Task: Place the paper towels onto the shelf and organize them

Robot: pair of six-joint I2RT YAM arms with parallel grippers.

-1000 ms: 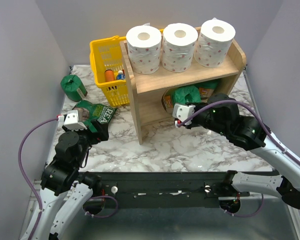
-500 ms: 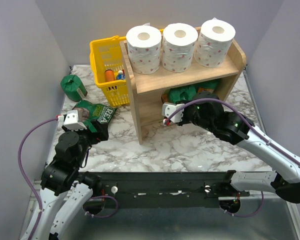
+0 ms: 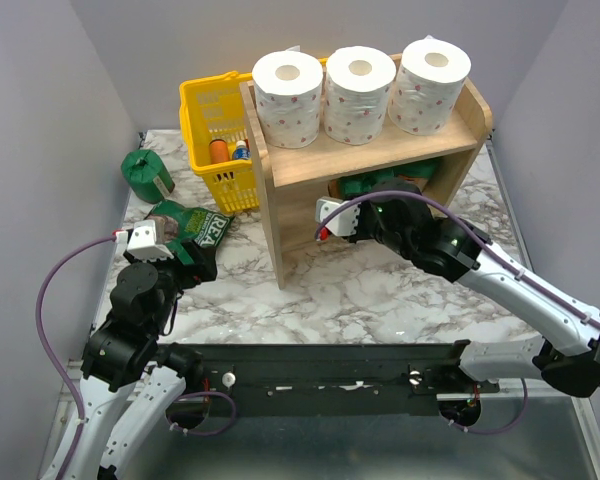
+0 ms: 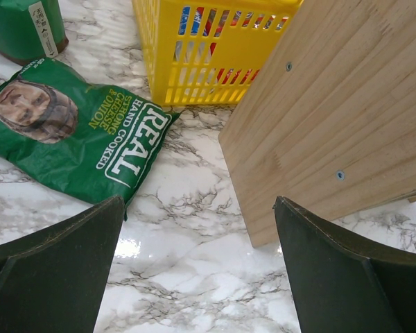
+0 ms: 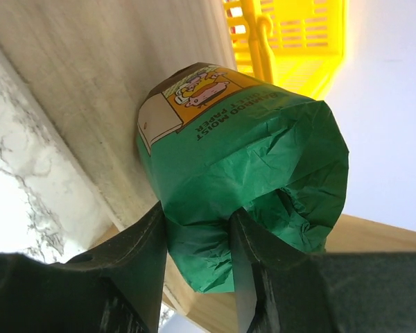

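Three white dotted paper towels (image 3: 360,82) stand in a row on the top tier of the wooden shelf (image 3: 370,152). My right gripper (image 5: 197,222) reaches into the lower tier, shut on the crumpled end of a green-wrapped roll (image 5: 249,146) that lies against the shelf board. From above that roll (image 3: 365,186) is mostly hidden by the arm. Another green-wrapped roll (image 3: 146,172) stands on the table at the far left. My left gripper (image 4: 200,208) hangs open over bare marble, near the shelf's left side panel (image 4: 333,118).
A yellow basket (image 3: 215,120) with small bottles stands against the shelf's left side. A flat green "REAL" bag (image 4: 83,139) lies in front of the basket, just beyond my left gripper. Grey walls close in on both sides.
My right arm has swung left and reached further into the lower tier, carrying the green-wrapped roll with it. The left arm has not moved.
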